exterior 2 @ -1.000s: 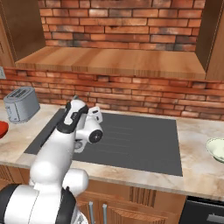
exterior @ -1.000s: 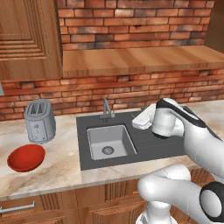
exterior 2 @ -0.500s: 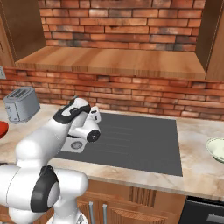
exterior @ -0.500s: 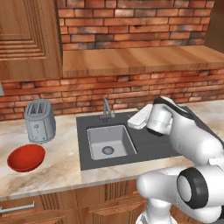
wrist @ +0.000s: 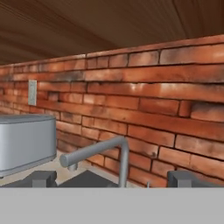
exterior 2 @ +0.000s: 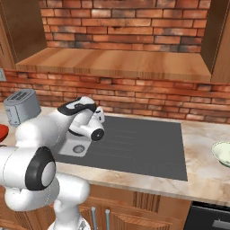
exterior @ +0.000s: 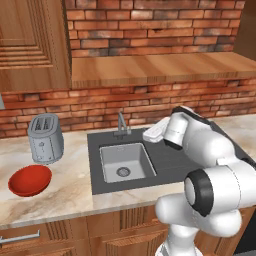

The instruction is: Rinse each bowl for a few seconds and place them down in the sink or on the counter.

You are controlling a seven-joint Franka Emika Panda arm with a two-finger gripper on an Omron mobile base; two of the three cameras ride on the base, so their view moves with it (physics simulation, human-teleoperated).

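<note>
Bowls: red bowl on counter at nine o'clock of sink, cream bowl at three; neither rinsed, I judged. My gripper gaped empty near faucet.

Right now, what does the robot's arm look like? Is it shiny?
The arm is glossy white, made of fat rounded segments with dark round joint caps. The gripper has two small dark grey, blocky finger tips. No cables are visible.

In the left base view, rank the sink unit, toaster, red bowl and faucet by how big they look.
1. Sink unit, clearly largest.
2. Toaster and red bowl: look alike, and the bowl sits nearer the camera, so unranked.
3. Faucet, smallest.
</note>
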